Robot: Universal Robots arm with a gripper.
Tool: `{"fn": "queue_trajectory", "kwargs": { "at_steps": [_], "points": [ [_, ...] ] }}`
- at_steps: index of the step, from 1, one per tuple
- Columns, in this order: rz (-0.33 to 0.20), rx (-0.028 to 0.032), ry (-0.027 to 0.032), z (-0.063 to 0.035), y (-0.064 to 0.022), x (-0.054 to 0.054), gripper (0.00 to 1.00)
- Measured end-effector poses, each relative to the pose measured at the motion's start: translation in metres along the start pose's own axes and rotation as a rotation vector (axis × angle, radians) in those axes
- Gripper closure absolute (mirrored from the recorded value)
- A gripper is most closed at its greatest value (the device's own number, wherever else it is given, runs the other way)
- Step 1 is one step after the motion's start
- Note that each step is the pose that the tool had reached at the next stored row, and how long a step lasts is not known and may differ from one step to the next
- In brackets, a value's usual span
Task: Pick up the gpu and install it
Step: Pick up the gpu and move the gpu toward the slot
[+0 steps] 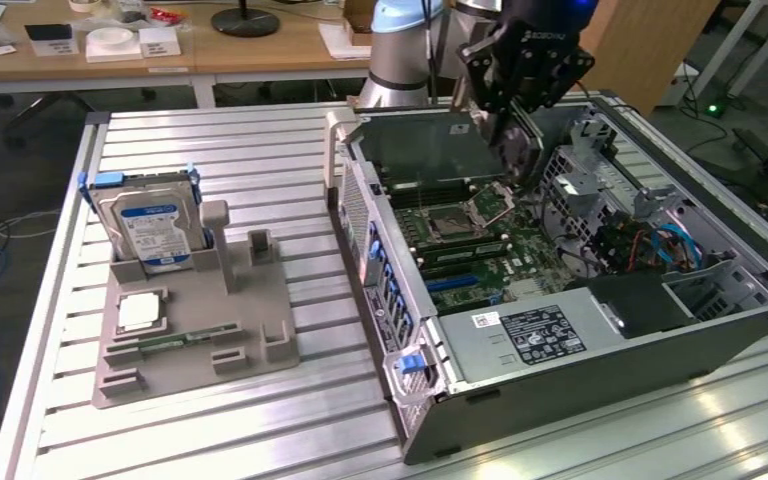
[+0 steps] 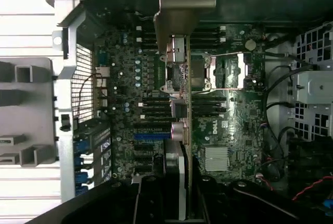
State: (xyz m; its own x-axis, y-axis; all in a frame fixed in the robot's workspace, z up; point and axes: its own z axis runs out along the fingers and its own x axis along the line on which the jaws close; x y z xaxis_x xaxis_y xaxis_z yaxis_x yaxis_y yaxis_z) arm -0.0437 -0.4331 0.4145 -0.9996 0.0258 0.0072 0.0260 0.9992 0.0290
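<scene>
Arm (image 1: 404,45) bent over, gripper (image 1: 518,115) clamped on the gpu (image 2: 179,94)
The arm rises at the back of the exterior view, and its wrist turns the black gripper to point downward. In the wrist view both fingers (image 2: 148,203) press the thin card edge-on between them, jaws drawn close but not fully together.

Open from above: computer case (image 1: 584,370) lidless. Directly under the claw (image 1: 515,128), with the gpu (image 2: 180,96) clamped on edge, low slots of the motherboard (image 2: 234,125). Close on one side of the claw, raised cpu socket (image 2: 226,73) and small heatsink (image 2: 216,159); further that way black cables (image 2: 276,104) and metal drive cage (image 2: 312,88), crowded. On the claw's other side, low board parts as far as the vented case wall (image 2: 78,88). Past the card's bracket end, seemingly little clearance. Well away from the claw, outside the case, grey fixture (image 1: 244,320) with hard drive (image 1: 148,225); bare slatted table (image 1: 264,150) between.
</scene>
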Motion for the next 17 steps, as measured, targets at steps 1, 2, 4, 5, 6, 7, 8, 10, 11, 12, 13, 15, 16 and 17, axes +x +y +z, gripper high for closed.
{"fn": "queue_trajectory", "kwargs": {
  "at_steps": [1,2,4,5,6,7,8,10,11,12,13,15,16,17],
  "points": [
    [0.000,-0.0001,0.0000,0.0002,0.0001,-0.004,0.72],
    [0.000,0.0000,0.0000,0.0002,0.0002,-0.009,0.72],
    [0.000,-0.0001,0.0000,0.0005,0.0004,-0.018,0.72],
    [0.000,-0.0001,-0.0001,0.0006,0.0005,-0.022,0.72],
    [0.000,-0.0002,-0.0001,0.0007,0.0006,-0.026,0.72],
    [0.000,-0.0001,0.0000,0.0008,0.0007,-0.031,0.72],
    [0.000,0.0000,0.0000,0.0009,0.0009,-0.035,0.72],
    [0.000,0.0001,0.0000,0.0010,0.0011,-0.044,0.72],
    [0.000,0.0001,0.0000,0.0011,0.0012,-0.049,0.72],
    [0.000,0.0002,0.0001,0.0012,0.0014,-0.054,0.72],
    [0.000,0.0000,0.0000,0.0013,0.0015,-0.058,0.72],
    [0.000,-0.0003,0.0000,0.0016,0.0017,-0.067,0.72],
    [0.000,-0.0002,-0.0002,0.0017,0.0018,-0.071,0.72],
    [0.000,-0.0001,-0.0001,0.0016,0.0019,-0.073,0.72]
  ]
}}
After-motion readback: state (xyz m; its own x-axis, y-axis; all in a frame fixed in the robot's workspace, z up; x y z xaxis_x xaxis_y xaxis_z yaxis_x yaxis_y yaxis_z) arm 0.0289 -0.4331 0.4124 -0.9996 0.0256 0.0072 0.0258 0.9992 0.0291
